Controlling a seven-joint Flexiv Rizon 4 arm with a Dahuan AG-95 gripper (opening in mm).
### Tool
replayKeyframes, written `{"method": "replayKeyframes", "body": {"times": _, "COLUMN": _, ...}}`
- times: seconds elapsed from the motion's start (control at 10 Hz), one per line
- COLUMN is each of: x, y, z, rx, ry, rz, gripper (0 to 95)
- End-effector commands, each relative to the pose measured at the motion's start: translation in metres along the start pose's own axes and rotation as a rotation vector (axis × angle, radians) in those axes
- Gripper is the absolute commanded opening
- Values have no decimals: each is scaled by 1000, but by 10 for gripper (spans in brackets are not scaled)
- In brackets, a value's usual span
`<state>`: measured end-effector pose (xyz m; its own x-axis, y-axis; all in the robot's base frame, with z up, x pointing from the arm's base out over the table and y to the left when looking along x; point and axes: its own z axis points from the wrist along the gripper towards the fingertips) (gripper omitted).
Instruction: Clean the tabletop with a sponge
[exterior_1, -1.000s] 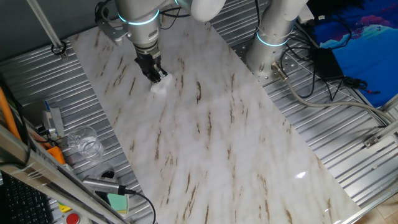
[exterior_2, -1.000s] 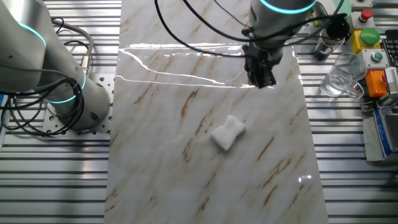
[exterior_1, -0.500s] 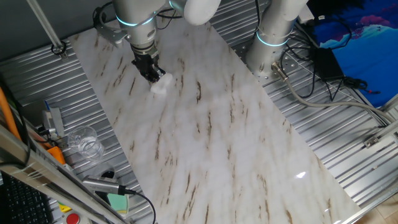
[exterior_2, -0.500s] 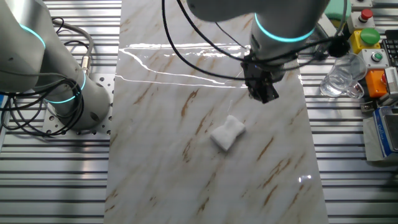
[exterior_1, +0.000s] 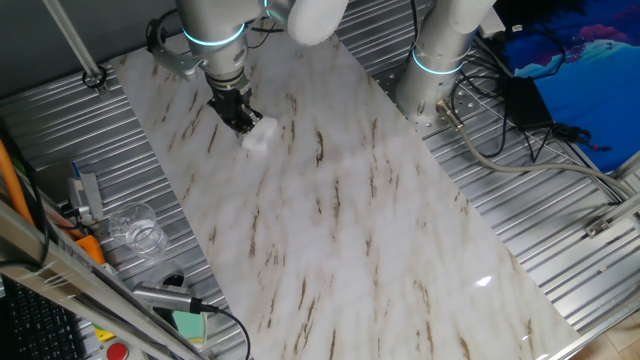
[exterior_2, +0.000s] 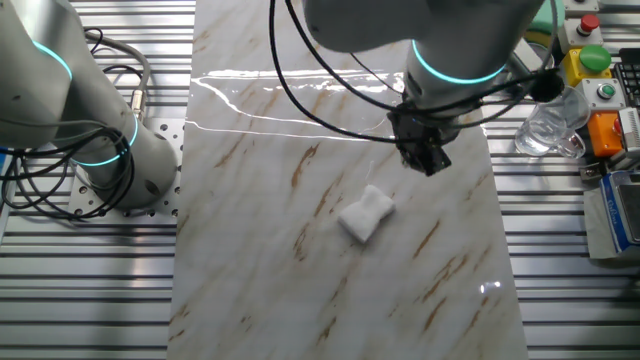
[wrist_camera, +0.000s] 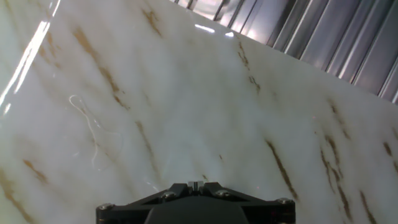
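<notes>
The black two-finger claw (exterior_2: 428, 162) hangs over the long glossy white marble-patterned tabletop with brown streaks (exterior_2: 300, 280), straight down from the wrist of the white arm with its glowing teal ring. From the other fixed view, the claw is clearly apart from the small white soft sponge block with irregular edges (exterior_2: 364, 215), which lies flat on the slab below and to the left of the fingertips, with bare marble between them. In one fixed view the claw (exterior_1: 243, 121) appears just beside the sponge (exterior_1: 259, 136), which sits to its lower right; there the two look almost touching, but the other fixed view shows a gap. The claw has nothing in it. Its fingers look close together in both fixed views, and the hand view shows them closed. The hand view shows only the black base of the claw at the bottom edge, the closed fingertips showing at the centre, and beyond it streaked marble (wrist_camera: 186, 106) and a strip of ribbed grey metal surface (wrist_camera: 323, 37) at the far upper right. The sponge does not appear in that view.

A crumpled clear plastic cup (exterior_2: 548, 125) stands on the ribbed metal to the right of the claw, off the slab.
</notes>
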<state>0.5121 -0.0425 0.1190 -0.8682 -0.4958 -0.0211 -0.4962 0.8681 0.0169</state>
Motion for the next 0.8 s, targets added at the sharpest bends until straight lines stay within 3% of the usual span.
{"method": "replayKeyframes", "body": {"times": 0.1, "x": -1, "y": -14, "z": -1, "rx": -62, "ry": -26, "rz": -37, "gripper": 0}}
{"method": "replayKeyframes", "body": {"times": 0.2, "x": -3, "y": -20, "z": 1, "rx": -50, "ry": -19, "rz": -21, "gripper": 0}}
{"method": "replayKeyframes", "body": {"times": 0.8, "x": -3, "y": -24, "z": 11, "rx": -59, "ry": -26, "rz": 0, "gripper": 0}}
